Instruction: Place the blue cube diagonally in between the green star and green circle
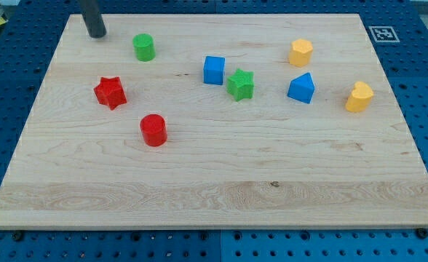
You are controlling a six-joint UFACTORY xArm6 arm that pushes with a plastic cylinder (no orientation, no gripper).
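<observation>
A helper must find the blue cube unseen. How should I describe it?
On the wooden board, look just above centre. The blue cube sits immediately left of the green star. The other blue block, further right, is pointed, not square.

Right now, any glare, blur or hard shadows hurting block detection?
Camera view: even, soft light, no glare on the board; short faint shadows under blocks such as the blue cube; focus sharp throughout; my tip is crisp, the rod cut off by the view's top.

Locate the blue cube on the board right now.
The blue cube sits in the view's upper middle, just left of the green star, well right of the green circle.
</observation>
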